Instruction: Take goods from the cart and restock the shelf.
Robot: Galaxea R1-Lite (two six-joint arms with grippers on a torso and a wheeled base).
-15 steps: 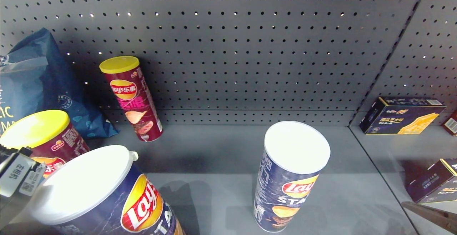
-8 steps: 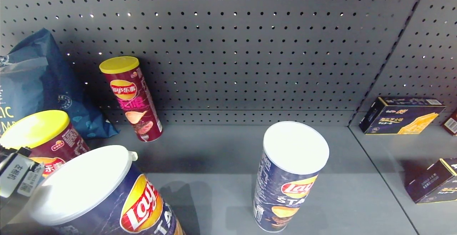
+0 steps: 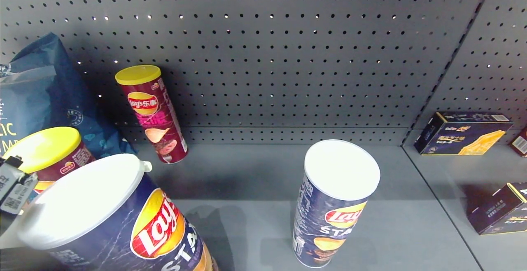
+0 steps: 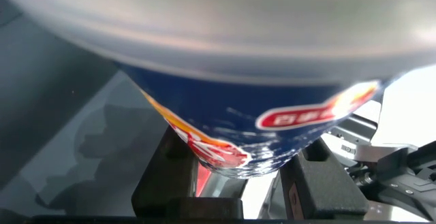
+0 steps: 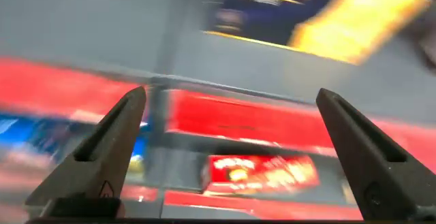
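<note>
A grey metal shelf (image 3: 247, 188) is backed by a perforated panel (image 3: 288, 57) with evenly spaced round holes. Points of light show through holes near its top. A slotted upright (image 3: 449, 63) separates it from a second perforated panel (image 3: 500, 57) on the right.

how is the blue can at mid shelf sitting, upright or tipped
Upright: the blue can stands on its base on the shelf.

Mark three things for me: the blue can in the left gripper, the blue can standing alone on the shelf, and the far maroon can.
held blue can (image 3: 158, 230), head view, on its front logo.
standing blue can (image 3: 341, 170), head view, on its white lid.
far maroon can (image 3: 154, 118), head view, middle of its side.
</note>
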